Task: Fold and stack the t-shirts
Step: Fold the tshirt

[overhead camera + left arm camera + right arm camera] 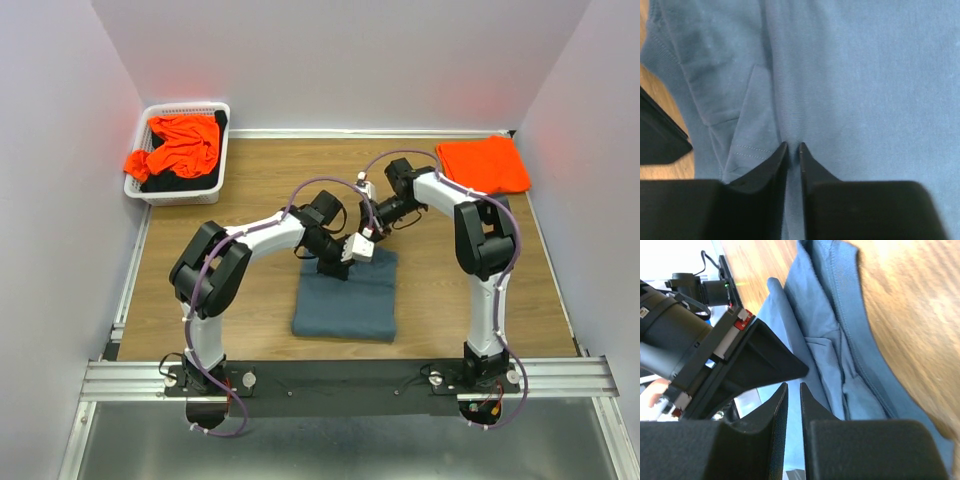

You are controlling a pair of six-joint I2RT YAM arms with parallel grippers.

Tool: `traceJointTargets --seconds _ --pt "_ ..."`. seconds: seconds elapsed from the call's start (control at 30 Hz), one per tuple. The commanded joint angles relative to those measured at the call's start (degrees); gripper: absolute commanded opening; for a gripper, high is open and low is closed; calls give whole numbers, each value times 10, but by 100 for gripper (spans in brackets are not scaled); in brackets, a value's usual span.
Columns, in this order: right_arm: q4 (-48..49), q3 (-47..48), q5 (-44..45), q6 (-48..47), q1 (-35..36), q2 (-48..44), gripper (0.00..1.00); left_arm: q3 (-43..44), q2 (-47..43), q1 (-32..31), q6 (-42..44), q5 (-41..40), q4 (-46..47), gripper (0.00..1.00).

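The slate blue-grey t-shirt [345,300] lies folded into a rectangle at the middle of the table. It fills the left wrist view [865,75] and shows in the right wrist view [840,340]. My left gripper [333,268] [793,146] is shut, its tips down on the shirt's far part beside a lengthwise crease. My right gripper [362,250] [793,385] is shut and empty just above the shirt's far edge, right next to the left gripper's body [715,350]. A folded orange t-shirt [483,163] lies at the back right.
A white slotted basket [182,196] stands at the back left. It holds a crumpled orange t-shirt [180,145] over dark cloth. White walls close in the table on three sides. Bare wood [250,290] lies left and right of the blue-grey shirt.
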Motion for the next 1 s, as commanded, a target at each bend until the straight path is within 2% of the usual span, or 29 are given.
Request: traceJointTargets --seconds 0.0,0.03,0.1,0.2,0.6,0.97 --pt "14 -10 -21 6 13 14 22 -1 0 -7 19 14 -21 17" --pt "15 -10 -22 6 16 16 22 -3 -2 -8 19 13 -23 15" --pt "16 -12 -19 0 24 25 22 -5 -10 -9 19 9 -24 5" --pt "16 -13 -14 -9 30 47 21 -6 -24 -13 9 7 -21 0" --pt "18 -41 -25 -47 37 93 20 8 -89 -19 -5 -36 -21 0" --pt "17 -52 -26 -56 39 90 20 80 -55 0 17 -65 -20 0"
